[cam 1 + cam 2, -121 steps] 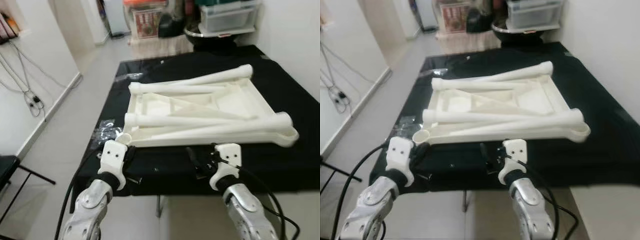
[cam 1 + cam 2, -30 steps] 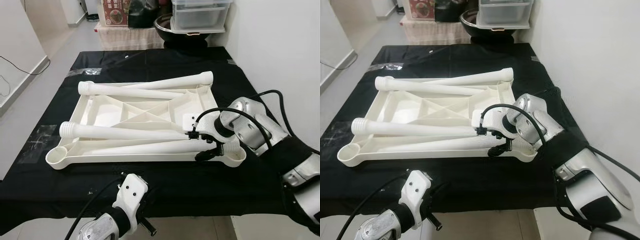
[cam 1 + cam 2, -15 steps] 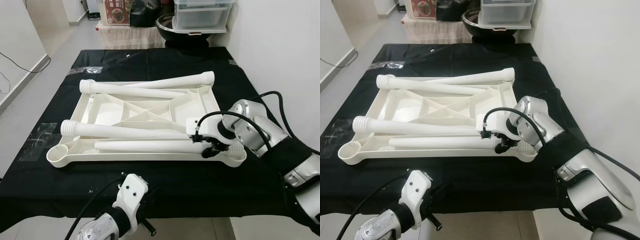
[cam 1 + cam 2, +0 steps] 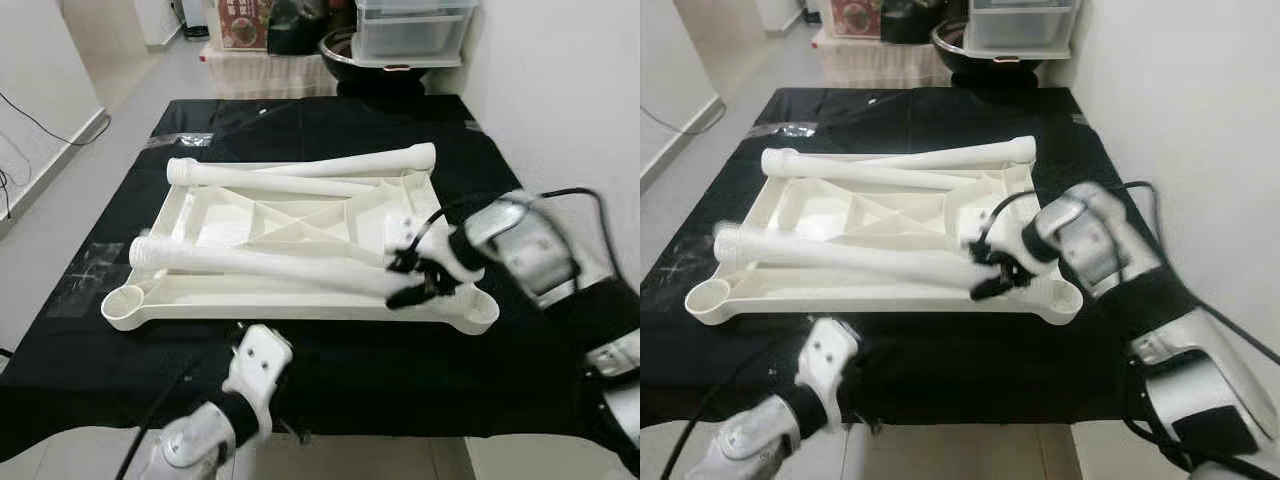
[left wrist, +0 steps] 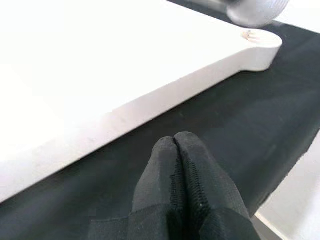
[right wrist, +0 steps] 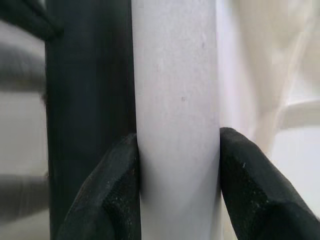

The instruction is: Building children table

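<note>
White table leg (image 4: 270, 262) clamped at its near end between the fingers (image 6: 247, 185) of the right hand (image 4: 412, 276), which grips it above the upturned white tabletop (image 4: 300, 215); the leg's far end slants away over the tabletop's opposite side. Two more legs (image 4: 300, 172) lie beyond the hand. Tabletop on black-covered table (image 4: 520, 180). Left hand (image 5: 175, 150) pinched closed, empty, just short of the tabletop's near rim.

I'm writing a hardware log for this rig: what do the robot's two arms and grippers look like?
Both arms are silver metal with rounded joint housings. The right arm wears a black sleeve lower down, and a black cable loops over it. The left gripper has a white, hole-dotted mount trailing a black cable. The right gripper has black, textured, rounded fingers.
</note>
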You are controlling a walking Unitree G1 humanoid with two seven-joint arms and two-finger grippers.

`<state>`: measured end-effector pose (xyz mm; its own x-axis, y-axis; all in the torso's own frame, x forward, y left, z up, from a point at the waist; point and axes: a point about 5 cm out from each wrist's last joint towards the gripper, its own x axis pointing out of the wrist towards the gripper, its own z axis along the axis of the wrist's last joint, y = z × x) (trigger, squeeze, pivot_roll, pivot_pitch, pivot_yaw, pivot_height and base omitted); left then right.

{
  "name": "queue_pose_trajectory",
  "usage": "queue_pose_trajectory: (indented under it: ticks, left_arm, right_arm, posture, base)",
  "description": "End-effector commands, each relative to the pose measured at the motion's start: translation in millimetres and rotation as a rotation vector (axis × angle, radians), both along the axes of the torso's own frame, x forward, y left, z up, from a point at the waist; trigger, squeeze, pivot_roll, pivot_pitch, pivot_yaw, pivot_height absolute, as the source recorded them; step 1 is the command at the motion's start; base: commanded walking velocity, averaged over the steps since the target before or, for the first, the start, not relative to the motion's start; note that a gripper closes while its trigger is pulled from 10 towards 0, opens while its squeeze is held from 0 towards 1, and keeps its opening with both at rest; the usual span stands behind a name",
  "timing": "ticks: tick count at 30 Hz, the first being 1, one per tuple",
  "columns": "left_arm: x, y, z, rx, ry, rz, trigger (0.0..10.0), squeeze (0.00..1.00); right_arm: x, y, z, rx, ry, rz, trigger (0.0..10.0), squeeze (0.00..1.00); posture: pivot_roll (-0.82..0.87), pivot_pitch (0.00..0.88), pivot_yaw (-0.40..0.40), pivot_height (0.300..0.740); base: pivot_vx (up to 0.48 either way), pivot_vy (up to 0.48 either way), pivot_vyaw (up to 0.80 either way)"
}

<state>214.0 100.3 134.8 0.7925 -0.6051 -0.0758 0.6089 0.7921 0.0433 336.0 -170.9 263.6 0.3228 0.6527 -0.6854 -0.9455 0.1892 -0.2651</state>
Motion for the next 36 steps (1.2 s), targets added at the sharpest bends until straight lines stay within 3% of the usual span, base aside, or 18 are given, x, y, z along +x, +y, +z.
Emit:
queue_pose_trajectory:
  ticks: [1, 3, 4, 6, 7, 9, 10, 11, 14, 15, 16, 17, 18, 21, 24, 27, 29, 36]
  left_arm:
    - [1.2, 0.1, -2.5, -0.01, 0.024, 0.001, 10.0, 0.0]
    - [6.9, 1.3, 2.8, -0.024, 0.005, 0.013, 10.0, 0.0]
    - [6.9, 1.3, 2.8, -0.024, 0.005, 0.013, 10.0, 0.0]
    - [16.0, 2.9, 14.4, -0.07, -0.028, 0.038, 10.0, 0.0]
    - [16.0, 2.9, 14.4, -0.07, -0.028, 0.038, 10.0, 0.0]
    - [37.4, 12.4, 48.9, -0.209, -0.107, 0.099, 10.0, 0.0]
    - [37.4, 12.4, 48.9, -0.209, -0.107, 0.099, 10.0, 0.0]
    - [46.1, 18.5, 67.5, -0.287, -0.148, 0.12, 10.0, 0.0]
    - [58.4, 40.1, 122.4, -0.492, -0.275, 0.074, 10.0, 0.0]
    - [58.3, 42.5, 128.3, -0.514, -0.288, 0.057, 10.0, 0.57]
    - [58.3, 42.5, 128.3, -0.514, -0.288, 0.057, 10.0, 0.57]
    - [55.9, 51.3, 148.8, -0.555, -0.343, -0.012, 10.0, 1.0]
    - [53.1, 59.6, 168.9, -0.585, -0.394, -0.069, 10.0, 1.0]
    - [50.9, 75.1, 202.0, -0.65, -0.464, -0.131, 10.0, 1.0]
    - [57.9, 86.2, 218.0, -0.66, -0.487, -0.117, 10.0, 1.0]
    - [61.9, 89.8, 222.1, -0.658, -0.485, -0.108, 10.0, 1.0]
    - [71.6, 93.0, 226.7, -0.661, -0.461, -0.093, 10.0, 1.0]
    - [88.3, 82.4, 234.1, -0.721, -0.405, -0.149, 10.0, 1.0]
  right_arm:
    - [-1.3, -3.1, 9.9, 0.121, -0.011, -0.027, 0.0, 0.0]
    - [0.9, -3.6, 14.9, 0.26, -0.023, -0.105, 0.0, 0.0]
    - [0.9, -3.6, 14.9, 0.26, -0.023, -0.105, 0.0, 0.0]
    - [4.5, -0.4, 17.4, 0.423, -0.052, -0.18, 0.0, 0.0]
    - [4.5, -0.4, 17.4, 0.423, -0.052, -0.18, 0.0, 0.0]
    - [13.8, 6.4, 18.6, 0.682, -0.098, -0.323, 0.2, 0.0]
    - [13.8, 6.4, 18.6, 0.682, -0.098, -0.323, 0.2, 0.0]
    - [17.7, 9.0, 15.8, 0.773, -0.087, -0.389, 10.0, 0.0]
    - [21.9, 15.4, 10.1, 0.907, -0.248, -0.471, 10.0, 0.0]
    - [21.6, 15.9, 10.1, 0.92, -0.281, -0.475, 10.0, 0.0]
    - [21.6, 15.9, 10.1, 0.92, -0.281, -0.475, 10.0, 0.0]
    - [21.7, 16.4, 7.5, 0.874, -0.341, -0.487, 10.0, 0.0]
    - [21.3, 17.0, 6.5, 0.845, -0.383, -0.494, 10.0, 0.0]
    - [19.3, 20.2, 8.3, 0.807, -0.447, -0.482, 10.0, 0.0]
    - [10.9, 33.1, 12.8, 0.789, -0.488, -0.404, 10.0, 0.0]
    - [6.0, 40.6, 14.1, 0.79, -0.499, -0.366, 10.0, 0.0]
    - [-3.5, 55.1, 11.6, 0.767, -0.521, -0.288, 10.0, 0.0]
    - [-11.2, 72.7, 1.4, 0.729, -0.543, -0.225, 10.0, 0.0]
  posture:
    - [-0.11, 0.062, -0.014, 0.74]
    - [-0.11, 0.065, -0.005, 0.74]
    - [-0.11, 0.065, -0.005, 0.74]
    - [-0.11, 0.065, -0.005, 0.74]
    - [-0.11, 0.065, -0.005, 0.74]
    - [-0.1, 0.063, -0.004, 0.74]
    - [-0.1, 0.063, -0.004, 0.74]
    - [-0.1, 0.062, -0.003, 0.74]
    - [-0.09, 0.056, 0.009, 0.74]
    - [-0.09, 0.056, 0.009, 0.74]
    - [-0.09, 0.056, 0.009, 0.74]
    - [-0.08, 0.054, 0.015, 0.74]
    - [-0.08, 0.055, 0.015, 0.74]
    - [-0.07, 0.053, 0.018, 0.74]
    - [-0.06, 0.051, 0.022, 0.74]
    - [-0.07, 0.049, 0.025, 0.74]
    - [-0.07, 0.049, 0.027, 0.74]
    - [-0.08, 0.046, 0.041, 0.74]
  base:
    - [0.0, 0.0, 0.0]
    - [0.0, 0.0, 0.0]
    - [0.0, 0.0, 0.0]
    - [0.0, 0.0, 0.0]
    - [0.0, 0.0, 0.0]
    - [0.0, 0.0, 0.0]
    - [0.0, 0.0, 0.0]
    - [0.0, 0.0, 0.0]
    - [0.0, 0.0, 0.0]
    - [0.0, 0.0, 0.0]
    - [0.0, 0.0, 0.0]
    - [0.0, 0.0, 0.0]
    - [0.0, 0.0, 0.0]
    - [0.0, 0.0, 0.0]
    - [0.0, 0.0, 0.0]
    - [0.0, 0.0, 0.0]
    - [0.0, 0.0, 0.0]
    - [0.0, 0.0, 0.0]
